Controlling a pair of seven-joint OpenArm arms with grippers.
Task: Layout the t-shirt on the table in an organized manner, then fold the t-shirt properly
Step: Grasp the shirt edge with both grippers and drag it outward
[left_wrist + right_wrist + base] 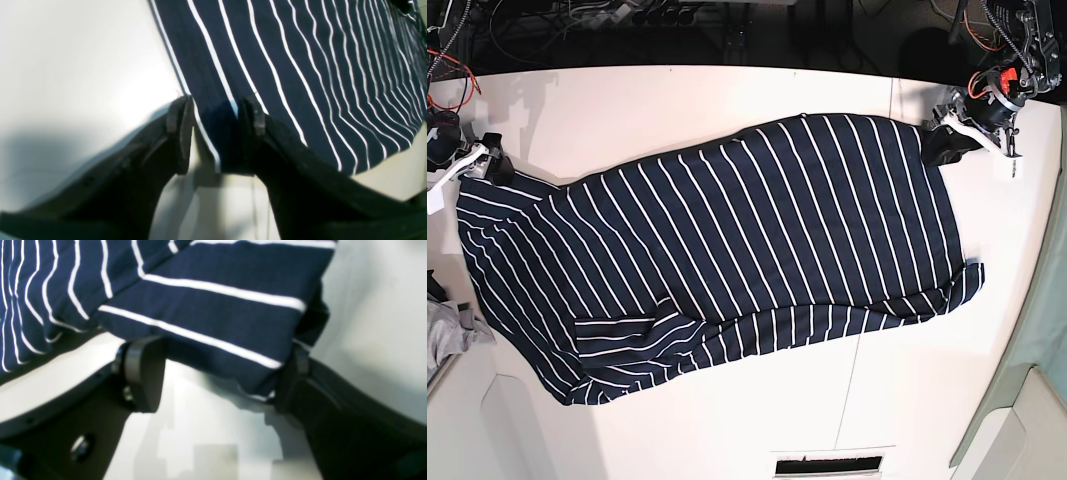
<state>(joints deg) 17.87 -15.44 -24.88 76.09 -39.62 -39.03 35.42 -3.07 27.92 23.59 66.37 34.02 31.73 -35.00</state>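
Dark fingers (180, 133) of the left gripper (216, 126) are part open around a corner of the t-shirt (727, 250), at the far right part of the table (677, 95) in the base view. Spread diagonally across that white table, the t-shirt reaches from far right to near left, with a grey cloth (447, 335) at the left edge. Over at the far left, the right gripper (217, 373) has its jaws spread wide around a folded shirt edge, which touches one finger only.
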